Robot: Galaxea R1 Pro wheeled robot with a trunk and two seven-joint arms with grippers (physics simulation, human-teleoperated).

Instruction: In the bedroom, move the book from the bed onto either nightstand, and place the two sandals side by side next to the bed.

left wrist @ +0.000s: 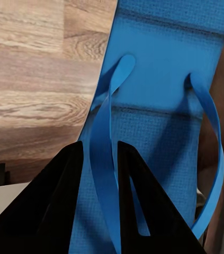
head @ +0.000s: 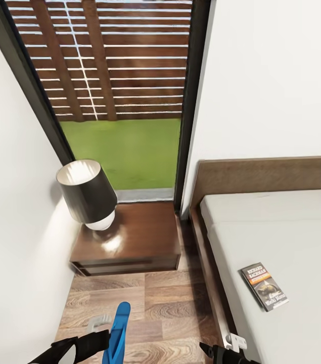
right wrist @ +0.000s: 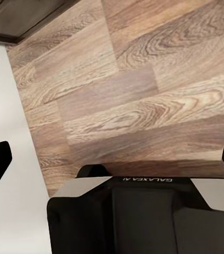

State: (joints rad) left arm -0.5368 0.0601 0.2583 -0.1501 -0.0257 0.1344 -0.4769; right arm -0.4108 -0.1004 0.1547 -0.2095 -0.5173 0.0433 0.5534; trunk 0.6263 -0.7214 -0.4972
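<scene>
Gripping blue sandal (head: pixel 117 331) strap, left tool (left wrist: pixel 98 174) above plank floor (head: pixel 165 298); right tool (right wrist: pixel 112 164) spread, empty.

One blue sandal (head: pixel 116 333). One book (head: pixel 264 285). One bed (head: pixel 281 242). One nightstand (head: pixel 140 242), with one lamp (head: pixel 86 194). One window (head: pixel 115 91). Two grippers: left gripper (left wrist: pixel 98 174), right gripper (head: pixel 220 352).

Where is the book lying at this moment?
In the head view, the book lies flat on the bed's pale mattress near its left edge, at the picture's lower right, apart from the nightstand.
</scene>
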